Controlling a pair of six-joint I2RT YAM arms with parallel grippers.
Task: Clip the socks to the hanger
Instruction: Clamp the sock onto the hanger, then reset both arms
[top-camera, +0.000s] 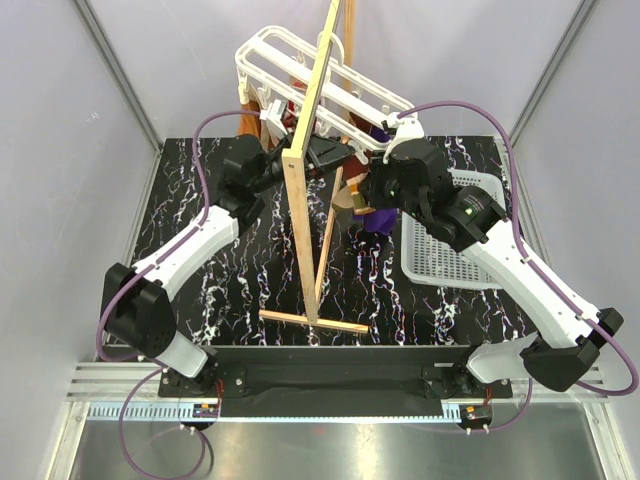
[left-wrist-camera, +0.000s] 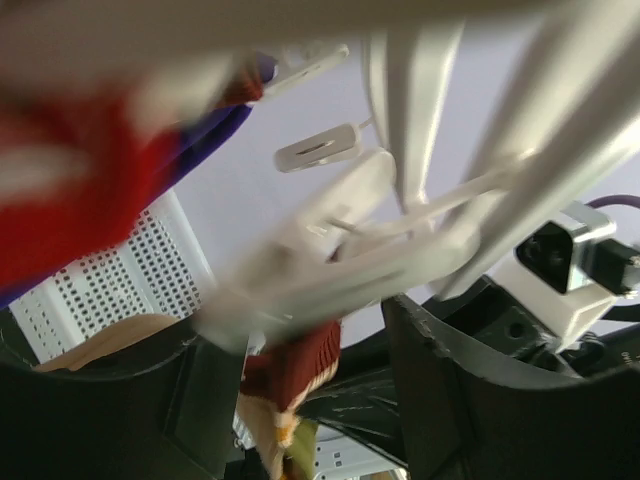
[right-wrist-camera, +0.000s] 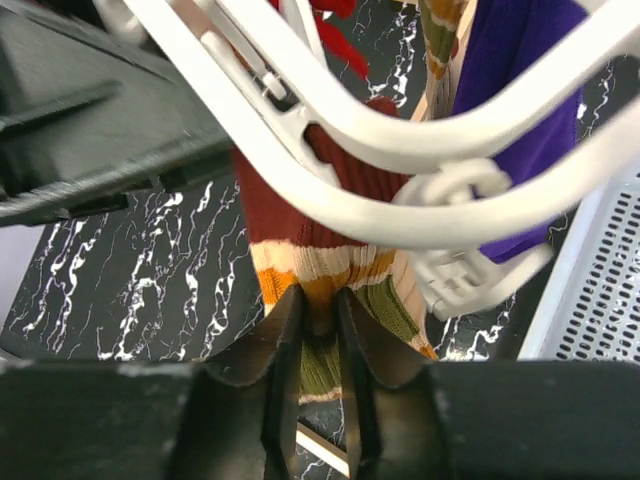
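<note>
Right gripper (right-wrist-camera: 320, 312) clamped on lower edge of striped sock (right-wrist-camera: 290, 220), fabric pinched between both fingers; sock hangs straight up from the jaws to the hanger (right-wrist-camera: 380, 215), whose white bars cross just above the fingers. Purple sock (right-wrist-camera: 515, 90) hangs to the right of that hand, touching the striped one; a free peg (right-wrist-camera: 470, 275) dangles just right of the fingers, basket (right-wrist-camera: 600, 285) beyond it. Left gripper (left-wrist-camera: 305, 335) up under the hanger from the other side, jaws partly spread, another peg (left-wrist-camera: 340, 255) lying across the fingertips, badly blurred; cannot tell whether the pads are squeezing it or merely beside it. Maroon top of striped sock shows between and below the left fingers. Red sock (left-wrist-camera: 70, 190) blurred, up and left of that hand. From above, both hands meet close together under the hanger, either side of the wooden stand (top-camera: 300, 200), over black marbled table (right-wrist-camera: 120, 290)
</note>
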